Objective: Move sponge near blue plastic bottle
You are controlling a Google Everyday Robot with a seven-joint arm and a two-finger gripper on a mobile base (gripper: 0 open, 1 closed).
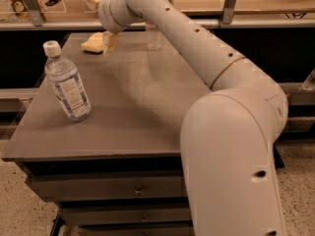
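The pale-yellow sponge (91,44) lies on the grey table (133,107) near its far left corner. My gripper (109,42) hangs at the end of the white arm, right at the sponge's right end and low over the table. The blue plastic bottle (68,82), clear with a white cap and a blue-and-white label, stands upright near the table's left edge, well in front of the sponge and apart from it.
A slimmer clear bottle (153,38) stands at the back of the table, partly hidden behind my arm. My arm's large elbow (236,146) fills the right foreground. A shelf with small items (29,4) runs behind the table. Drawers sit below the tabletop.
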